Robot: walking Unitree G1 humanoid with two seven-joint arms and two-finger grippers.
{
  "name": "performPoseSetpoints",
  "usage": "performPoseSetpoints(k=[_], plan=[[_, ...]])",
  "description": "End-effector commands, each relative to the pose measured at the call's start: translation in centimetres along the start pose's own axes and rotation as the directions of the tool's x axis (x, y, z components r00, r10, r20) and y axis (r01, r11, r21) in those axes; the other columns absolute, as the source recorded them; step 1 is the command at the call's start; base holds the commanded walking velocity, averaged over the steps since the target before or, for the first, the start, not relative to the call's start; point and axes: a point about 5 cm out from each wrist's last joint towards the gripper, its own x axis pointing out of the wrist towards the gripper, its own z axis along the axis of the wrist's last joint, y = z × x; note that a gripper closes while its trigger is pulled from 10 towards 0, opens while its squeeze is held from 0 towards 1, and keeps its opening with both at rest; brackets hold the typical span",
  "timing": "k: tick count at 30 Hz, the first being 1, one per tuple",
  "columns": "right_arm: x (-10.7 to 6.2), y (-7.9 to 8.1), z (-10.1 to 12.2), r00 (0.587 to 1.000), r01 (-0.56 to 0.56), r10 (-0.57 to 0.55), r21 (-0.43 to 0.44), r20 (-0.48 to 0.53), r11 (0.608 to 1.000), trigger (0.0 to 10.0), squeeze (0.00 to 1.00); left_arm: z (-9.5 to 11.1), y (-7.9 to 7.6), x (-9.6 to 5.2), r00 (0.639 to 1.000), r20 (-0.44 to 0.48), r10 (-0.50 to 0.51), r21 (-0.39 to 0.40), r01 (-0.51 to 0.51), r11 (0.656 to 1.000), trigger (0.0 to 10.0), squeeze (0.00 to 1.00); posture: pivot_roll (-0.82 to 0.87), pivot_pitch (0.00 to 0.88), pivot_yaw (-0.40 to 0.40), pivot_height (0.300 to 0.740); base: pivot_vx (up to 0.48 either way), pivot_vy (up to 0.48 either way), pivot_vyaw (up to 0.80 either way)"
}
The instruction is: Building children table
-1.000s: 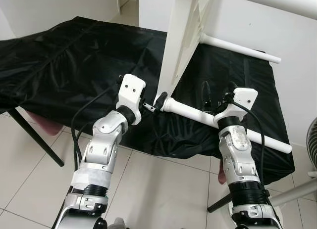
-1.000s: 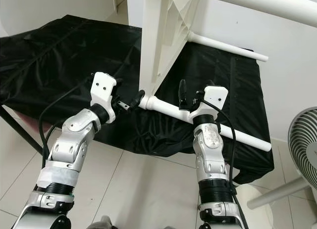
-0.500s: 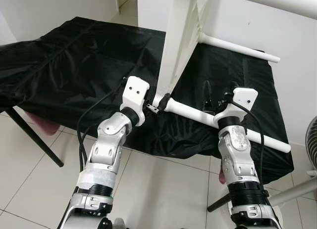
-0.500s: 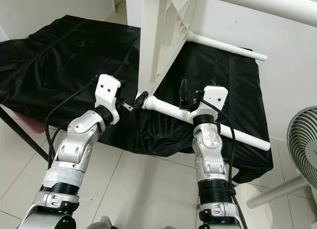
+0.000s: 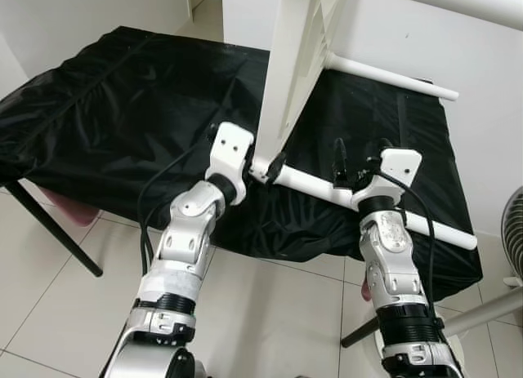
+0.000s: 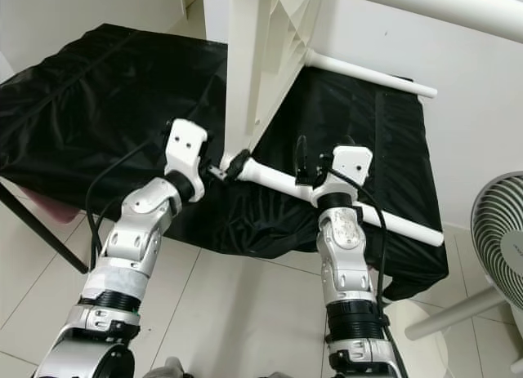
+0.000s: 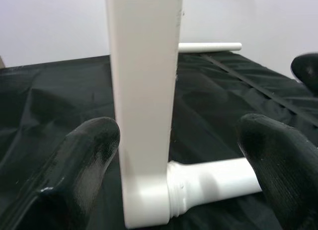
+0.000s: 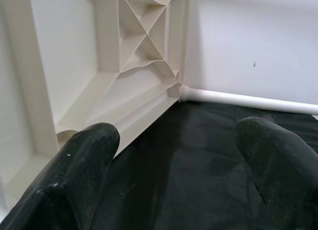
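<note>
Between the spread fingers of the left end effector (image 7: 174,175) stands the upturned white tabletop's (image 5: 296,60) corner, its screwed-in leg (image 5: 368,205) lying across the black-draped worktop (image 5: 106,108); right end effector (image 5: 359,162), spread, hovers above that leg.

Your left gripper (image 7: 169,155) straddles the tabletop (image 5: 298,60) corner, fingers apart. The near leg (image 5: 327,186) passes beneath the right gripper (image 5: 359,162); black cloth (image 5: 122,108) lies open leftward.

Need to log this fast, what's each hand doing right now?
Left hand: open, fingers either side of the tabletop corner where the leg joins.
Right hand: open, holding nothing, above that leg.
</note>
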Motion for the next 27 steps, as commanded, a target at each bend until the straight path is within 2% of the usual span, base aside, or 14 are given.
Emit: performPoseSetpoints(k=[1, 10, 27], plan=[[0.04, -0.04, 0.2, 1.0, 0.005, -0.005, 0.001, 0.002, 1.0, 10.0, 0.0, -0.31, 1.45, -0.26, 0.956, -0.009, 0.293, -0.006, -0.293, 0.956, 10.0, 0.0, 0.1, 0.069, -0.014, 0.74, 0.0, 0.0, 0.0], [-0.2, -0.07, 0.11, 1.0, -0.002, 0.002, -0.007, -0.003, 1.0, 10.0, 0.0, -0.42, 1.76, -0.49, 0.95, -0.016, 0.312, -0.03, -0.312, 0.949, 10.0, 0.0, 0.11, 0.064, -0.024, 0.74, 0.0, 0.0, 0.0], [0.15, 0.14, 0.12, 1.0, -0.021, 0.021, -0.017, -0.007, 1.0, 10.0, 0.0, 0.12, 1.77, 0.04, 0.947, 0.006, 0.321, -0.042, -0.32, 0.946, 10.0, 0.0, 0.11, 0.049, -0.034, 0.74, 0.0, 0.0, 0.0]])
